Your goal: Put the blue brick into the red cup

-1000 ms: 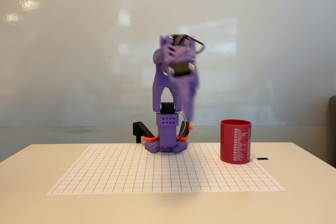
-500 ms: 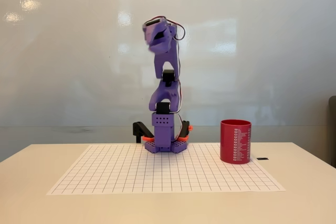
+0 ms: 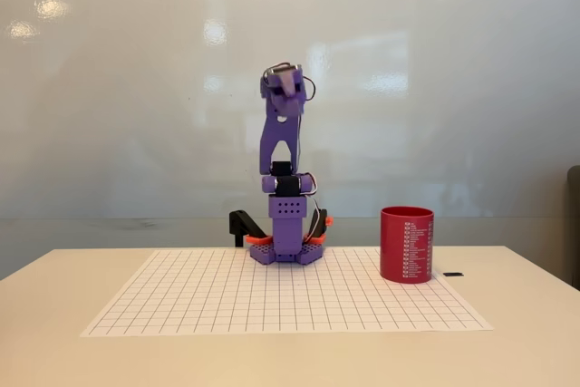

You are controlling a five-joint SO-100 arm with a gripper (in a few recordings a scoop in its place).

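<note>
**Arm folds back upright, no brick to be seen**

The tool [image 3: 285, 79] sits at the very top of the purple arm [image 3: 279, 147], which now stands folded straight up over its base [image 3: 287, 251]. A second ago it was a blur, swinging high and a little to the right; half a second ago it was stretched taller and tipped to the left; now it has dropped lower and is still moving. From where I stand the tool faces away or end-on, so I cannot tell whether its jaws are open or closed, nor whether anything is between them.

Down and to the right of the tool, well apart from it, the red cup [image 3: 407, 244] stands upright at the right edge of the gridded sheet [image 3: 227, 301] on the table [image 3: 54, 351]. It has not shifted across the three moments.

No blue brick shows on the grid or the table around it. It may already lie inside the cup, whose wall hides the inside. If so, this folding looks like a return to rest with the job done, but that is a guess.
</note>
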